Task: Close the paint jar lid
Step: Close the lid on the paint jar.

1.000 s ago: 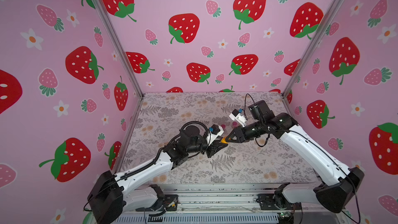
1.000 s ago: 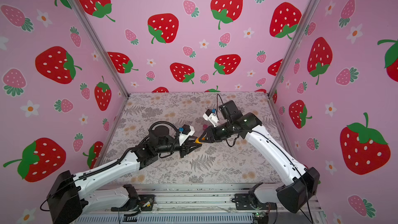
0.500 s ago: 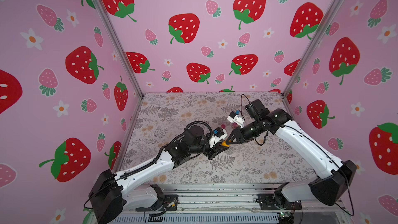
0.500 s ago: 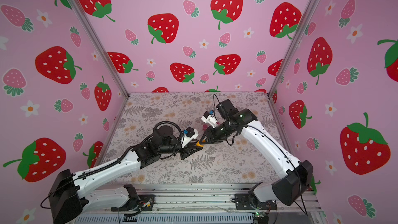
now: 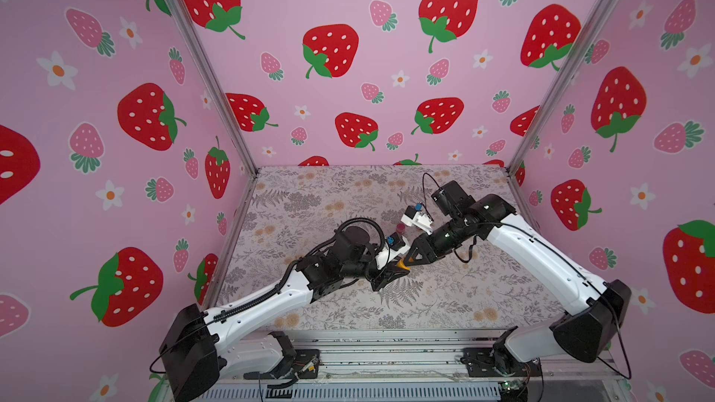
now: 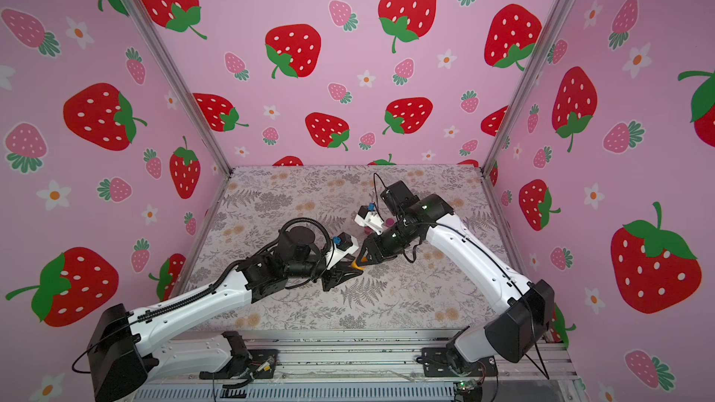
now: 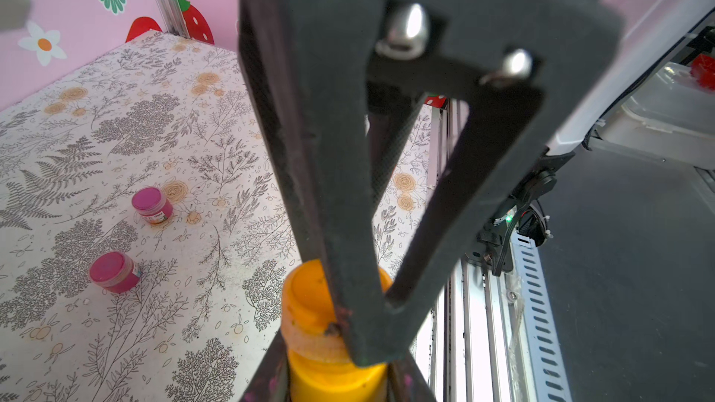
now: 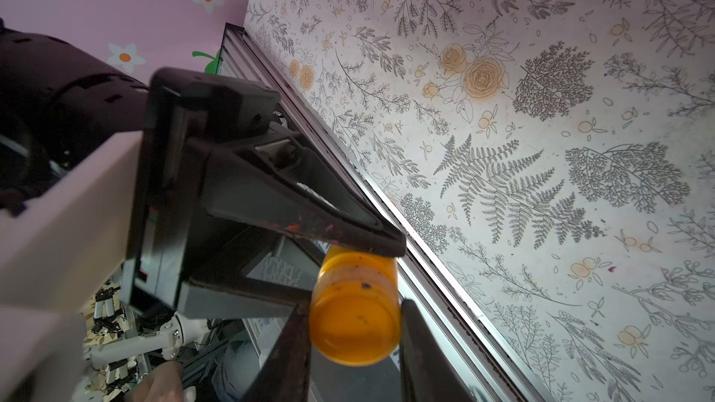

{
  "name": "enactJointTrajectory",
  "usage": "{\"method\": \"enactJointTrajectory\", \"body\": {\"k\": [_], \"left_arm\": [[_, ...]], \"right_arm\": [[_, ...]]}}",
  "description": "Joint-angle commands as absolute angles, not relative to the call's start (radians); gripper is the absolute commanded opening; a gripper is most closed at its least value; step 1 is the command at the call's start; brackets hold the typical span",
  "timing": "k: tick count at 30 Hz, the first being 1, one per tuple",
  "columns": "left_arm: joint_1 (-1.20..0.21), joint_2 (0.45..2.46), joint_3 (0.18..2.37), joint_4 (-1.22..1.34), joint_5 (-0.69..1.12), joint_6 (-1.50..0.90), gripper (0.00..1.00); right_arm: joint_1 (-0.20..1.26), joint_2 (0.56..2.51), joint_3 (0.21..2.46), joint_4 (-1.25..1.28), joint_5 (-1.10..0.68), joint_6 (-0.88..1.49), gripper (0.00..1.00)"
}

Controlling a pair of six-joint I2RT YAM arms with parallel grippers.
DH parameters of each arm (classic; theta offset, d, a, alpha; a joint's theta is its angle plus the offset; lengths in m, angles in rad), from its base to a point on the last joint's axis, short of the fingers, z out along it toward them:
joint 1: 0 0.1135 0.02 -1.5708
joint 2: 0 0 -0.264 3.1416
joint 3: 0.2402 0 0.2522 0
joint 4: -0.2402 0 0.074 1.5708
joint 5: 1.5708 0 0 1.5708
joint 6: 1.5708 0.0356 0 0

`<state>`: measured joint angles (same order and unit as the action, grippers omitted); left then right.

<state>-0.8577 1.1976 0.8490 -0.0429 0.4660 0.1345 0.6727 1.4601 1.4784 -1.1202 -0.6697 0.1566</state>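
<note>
**A:** What is made out in both top views?

**B:** A table (image 5: 348, 203) is seen, covered with a matte sheet printed with grey ferns and pale orange roses. It is enclosed by pink walls (image 5: 348, 1) patterned with strawberries and daisies. Ribbed aluminium posts (image 5: 201, 71) are set at the back corners. The paint jar (image 5: 403, 263) is held in the air over the table's middle part. There the left gripper (image 5: 391, 273) and the right gripper (image 5: 414, 257) are brought tip to tip.

**A:** And from the left wrist?

**B:** The smooth yellow cylinder of the jar is clamped narrowly between the left gripper's coarse black fingers (image 7: 271, 377). The round orange lid (image 7: 309, 295) is seen at its mouth, above a paint-crusted neck. The lid is crossed by a triangular finger of the right gripper. One small magenta jar (image 7: 152, 204) and another (image 7: 114, 271) are stood on the sheet, well apart from the held jar.

**A:** And from the right wrist?

**B:** The lid's sides are gripped by the right gripper's two fingers. Its flat, paint-speckled face is turned to the camera. A paint-smeared wedge finger of the left gripper is pressed against the jar body. Whether the lid is fully seated cannot be told.
</note>
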Motion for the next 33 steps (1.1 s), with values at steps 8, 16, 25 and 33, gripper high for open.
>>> {"method": "enactJointTrajectory", "body": {"k": [8, 16, 25, 33], "left_arm": [[-0.879, 1.198, 0.978, 0.065, 0.62, 0.137, 0.0], [-0.875, 1.206, 1.014, 0.002, 0.653, 0.142, 0.0], [-0.855, 1.212, 1.025, 0.0, 0.692, 0.118, 0.0], [-0.853, 1.226, 1.046, -0.018, 0.737, 0.1, 0.0]], "right_arm": [[0.764, 1.5, 1.486, -1.036, -0.815, 0.01, 0.24], [0.798, 1.53, 1.523, -1.09, -0.788, -0.039, 0.26], [0.853, 1.542, 1.543, -1.098, -0.769, -0.085, 0.26], [0.883, 1.571, 1.564, -1.099, -0.815, -0.123, 0.25]]}}
